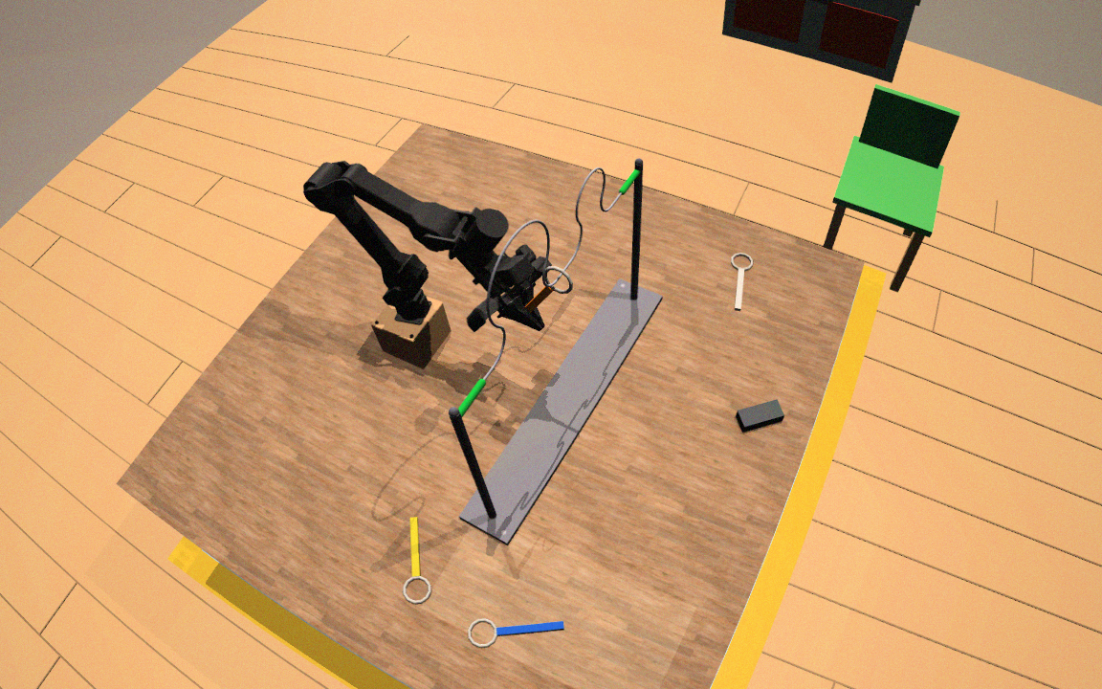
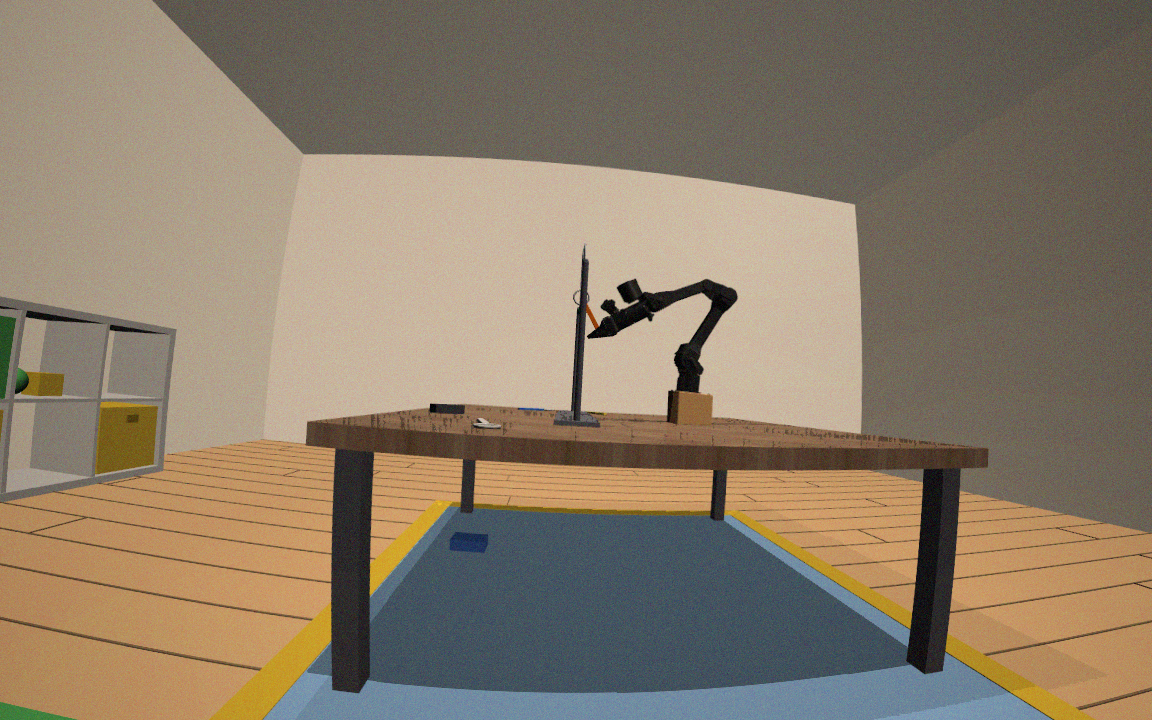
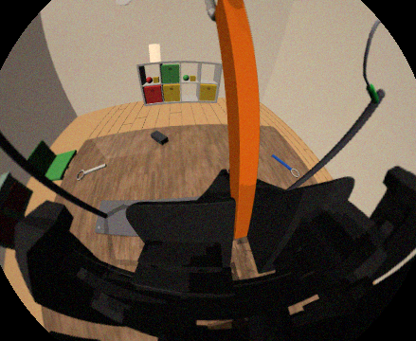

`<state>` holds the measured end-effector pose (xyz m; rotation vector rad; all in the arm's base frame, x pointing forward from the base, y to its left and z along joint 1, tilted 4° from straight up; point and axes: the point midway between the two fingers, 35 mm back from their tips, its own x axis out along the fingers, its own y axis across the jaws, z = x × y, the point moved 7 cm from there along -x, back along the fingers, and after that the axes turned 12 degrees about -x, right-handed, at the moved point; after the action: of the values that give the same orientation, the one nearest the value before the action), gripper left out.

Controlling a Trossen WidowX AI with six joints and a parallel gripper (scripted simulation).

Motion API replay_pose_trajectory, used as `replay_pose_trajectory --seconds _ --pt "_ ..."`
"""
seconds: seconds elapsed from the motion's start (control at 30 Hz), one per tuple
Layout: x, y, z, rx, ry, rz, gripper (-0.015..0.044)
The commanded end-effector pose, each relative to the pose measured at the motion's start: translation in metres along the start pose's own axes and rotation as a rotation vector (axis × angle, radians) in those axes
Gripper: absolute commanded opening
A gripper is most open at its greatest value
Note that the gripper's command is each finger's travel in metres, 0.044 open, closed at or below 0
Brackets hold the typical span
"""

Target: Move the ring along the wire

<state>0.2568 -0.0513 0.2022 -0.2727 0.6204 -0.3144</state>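
The orange handle (image 1: 539, 298) (image 2: 592, 317) (image 3: 243, 109) slants up from my gripper (image 1: 529, 314) (image 2: 593, 334) (image 3: 226, 173), which is shut on its lower end. Its ring (image 1: 569, 285) (image 2: 574, 297) appears to surround the thin grey wire (image 1: 529, 221) at the low bend between the tall loop and the far wavy part. Any gap between ring and wire is too small to judge. One green part (image 1: 471, 396) (image 3: 372, 93) meets the near post (image 1: 473, 467) (image 3: 350, 134); the other green part (image 1: 628, 182) meets the far post (image 1: 636, 231).
The tall wire loop passes close over my gripper in the top view. The grey base plate (image 1: 624, 295) (image 3: 117, 223) lies below. A white-handled ring (image 1: 738, 289), a yellow-handled ring (image 1: 414, 548), a blue-handled ring (image 1: 529, 628) and a black block (image 1: 760, 415) lie on the table.
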Motion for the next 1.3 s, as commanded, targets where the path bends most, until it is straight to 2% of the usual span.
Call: replay_pose_trajectory --seconds 0.0,1.27 --pt "-0.002 0.006 0.006 0.047 -0.01 0.026 -0.015" --pt "-0.015 0.059 0.026 0.261 -0.012 0.153 -0.015"
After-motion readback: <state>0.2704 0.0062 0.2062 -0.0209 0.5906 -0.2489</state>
